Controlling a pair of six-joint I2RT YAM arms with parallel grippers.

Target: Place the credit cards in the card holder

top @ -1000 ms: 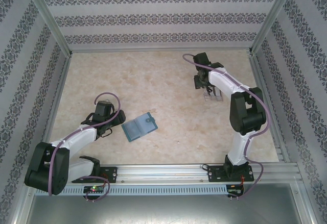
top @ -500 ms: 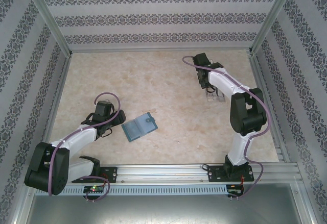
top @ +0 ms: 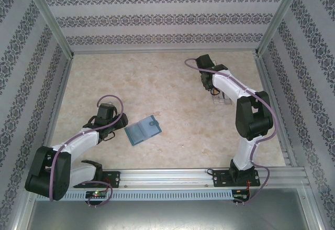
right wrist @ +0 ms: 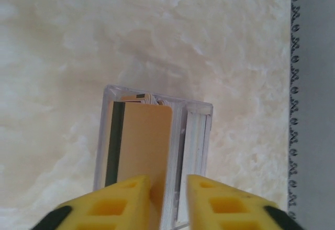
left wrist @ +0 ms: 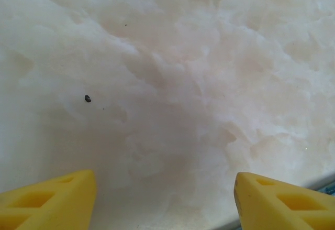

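The teal card holder [top: 143, 129] lies open on the table at centre left. Its edge shows as a blue sliver [left wrist: 327, 189] in the left wrist view. My left gripper [top: 114, 131] [left wrist: 165, 175] hovers just left of it, open over bare table. A credit card [right wrist: 144, 141], tan-faced with a dark stripe, stands in a clear plastic stand [right wrist: 201, 135] [top: 222, 100] at the back right. My right gripper [right wrist: 168, 180] [top: 213, 91] reaches down onto it, jaws narrowed around the card's near edge. The left finger [right wrist: 125, 198] lies against the card's face. Whether the right finger presses in is unclear.
More card edges peek out behind the tan card in the stand. The patterned right wall [right wrist: 314, 104] and the metal rail [top: 275, 115] run close beside the stand. Open tabletop lies between stand and card holder.
My right gripper's jaws have closed in from wide apart to narrow around the card in the stand. The left gripper's jaws have narrowed a little; that arm stays put.
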